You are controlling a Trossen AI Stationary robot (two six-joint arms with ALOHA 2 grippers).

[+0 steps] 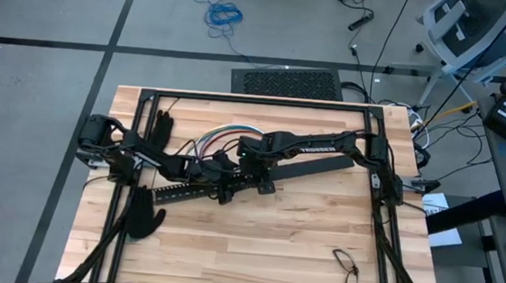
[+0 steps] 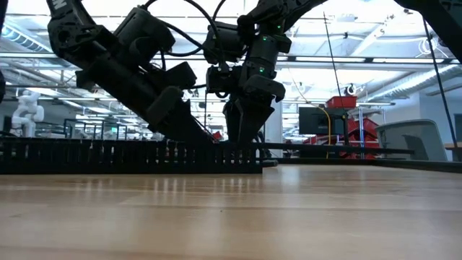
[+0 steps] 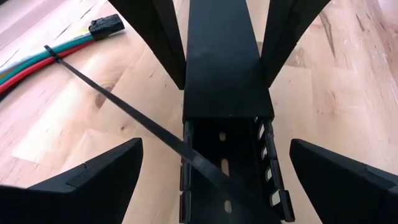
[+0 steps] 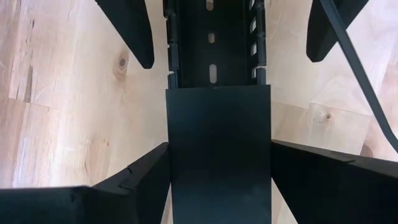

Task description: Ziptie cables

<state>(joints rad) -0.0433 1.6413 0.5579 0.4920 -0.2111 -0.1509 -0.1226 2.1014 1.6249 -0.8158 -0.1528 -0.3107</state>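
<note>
Lying beside left gripper (image 3: 211, 180): ziptie (image 3: 124, 109) crossing slotted bar (image 3: 227, 74).

A long black slotted bar (image 1: 197, 191) lies across the middle of the wooden worktop (image 1: 253, 250), a solid black cover (image 3: 225, 62) over part of it; two black gloves (image 1: 143, 216) lie near the left edge; a pair of glasses (image 1: 346, 266) rests toward the front right corner; a blue cable coil (image 1: 224, 14) lies on the floor beyond.

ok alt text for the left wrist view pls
The open left gripper straddles a long black slotted bar on the pale wooden table. A thin dark plastic ziptie runs from a bundle of red, green and white cables across the bar.
</note>
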